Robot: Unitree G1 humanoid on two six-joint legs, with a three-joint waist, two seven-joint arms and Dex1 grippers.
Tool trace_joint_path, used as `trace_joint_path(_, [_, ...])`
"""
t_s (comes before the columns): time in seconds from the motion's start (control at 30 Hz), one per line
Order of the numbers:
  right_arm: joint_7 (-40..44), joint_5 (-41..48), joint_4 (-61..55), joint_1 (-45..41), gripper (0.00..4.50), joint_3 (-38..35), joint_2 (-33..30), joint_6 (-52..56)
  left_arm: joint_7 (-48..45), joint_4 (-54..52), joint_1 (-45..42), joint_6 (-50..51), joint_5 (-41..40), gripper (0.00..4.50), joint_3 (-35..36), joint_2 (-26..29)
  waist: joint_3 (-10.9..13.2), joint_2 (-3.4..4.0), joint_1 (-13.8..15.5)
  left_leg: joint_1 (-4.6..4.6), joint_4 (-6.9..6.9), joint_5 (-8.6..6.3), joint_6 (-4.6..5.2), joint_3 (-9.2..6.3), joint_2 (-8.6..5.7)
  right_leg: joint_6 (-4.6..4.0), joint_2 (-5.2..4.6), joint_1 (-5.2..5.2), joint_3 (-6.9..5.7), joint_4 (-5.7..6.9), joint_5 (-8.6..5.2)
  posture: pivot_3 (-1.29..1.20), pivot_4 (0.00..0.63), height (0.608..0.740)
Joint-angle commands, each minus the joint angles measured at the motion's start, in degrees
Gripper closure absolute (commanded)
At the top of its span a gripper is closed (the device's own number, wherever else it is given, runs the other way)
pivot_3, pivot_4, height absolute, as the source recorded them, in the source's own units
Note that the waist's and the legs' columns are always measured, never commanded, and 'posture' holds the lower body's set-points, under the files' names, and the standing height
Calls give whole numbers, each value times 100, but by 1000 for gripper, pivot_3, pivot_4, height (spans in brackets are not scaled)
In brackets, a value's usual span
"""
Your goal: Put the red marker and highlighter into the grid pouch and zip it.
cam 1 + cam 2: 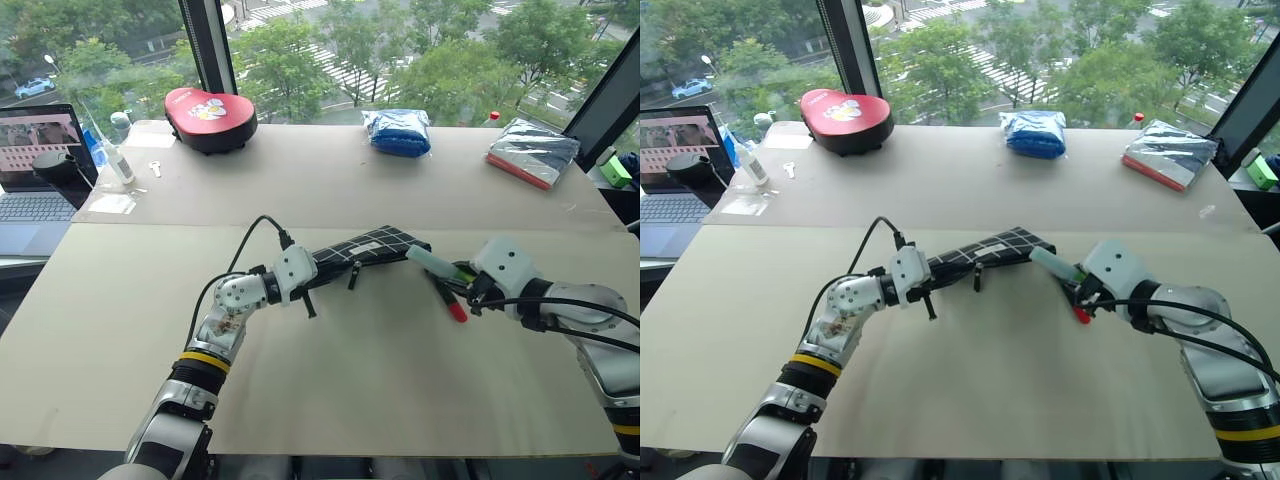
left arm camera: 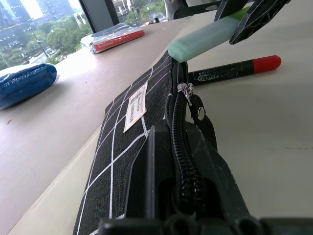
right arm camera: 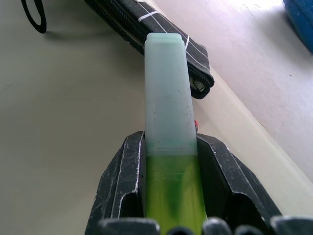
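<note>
The grid pouch (image 1: 372,246), black with white lines, is held just above the table, zipper side toward me. My left gripper (image 1: 308,270) is shut on its left end. The zipper pull (image 2: 188,93) sits close to my left gripper. My right gripper (image 1: 466,277) is shut on the light-green highlighter (image 1: 430,262). Its pale cap (image 3: 167,88) points at the right end of the pouch and nearly touches it. The red marker (image 1: 449,299) lies flat on the table under the right gripper, black body and red end showing (image 2: 234,70).
At the back of the table are a red heart-shaped case (image 1: 210,118), a blue bag (image 1: 397,131) and a silver and red packet (image 1: 532,152). A laptop (image 1: 35,165) and a small bottle (image 1: 116,160) stand at the far left.
</note>
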Motion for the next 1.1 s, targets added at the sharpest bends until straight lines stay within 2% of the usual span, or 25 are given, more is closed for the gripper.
trace_joint_path(0.03, [120,384,-225,-21,3427,-477,31,150,36,-224,-102,-26,-63,4500,32,1,0,0,0,0,0,0,0,0,0,0,0,0,0,0,0,0,150,740])
trace_joint_path(0.2, [292,1062,-565,93,3427,-784,103,725,33,-154,-163,-36,-59,4500,33,-8,0,0,1,0,-1,0,0,-2,2,0,0,0,-1,0,0,0,150,740])
trace_joint_path(0.6, [7,1040,-284,40,3427,-764,179,1003,42,-148,-179,-40,-52,4500,34,-2,0,0,0,-1,0,0,0,-1,0,-1,-1,0,0,1,0,0,150,740])
trace_joint_path(1.1, [76,1034,-350,64,3427,-641,173,1088,93,-158,-166,-45,-53,4500,39,-4,0,0,-1,-1,0,0,0,-1,0,-1,-1,0,0,1,0,0,150,740])
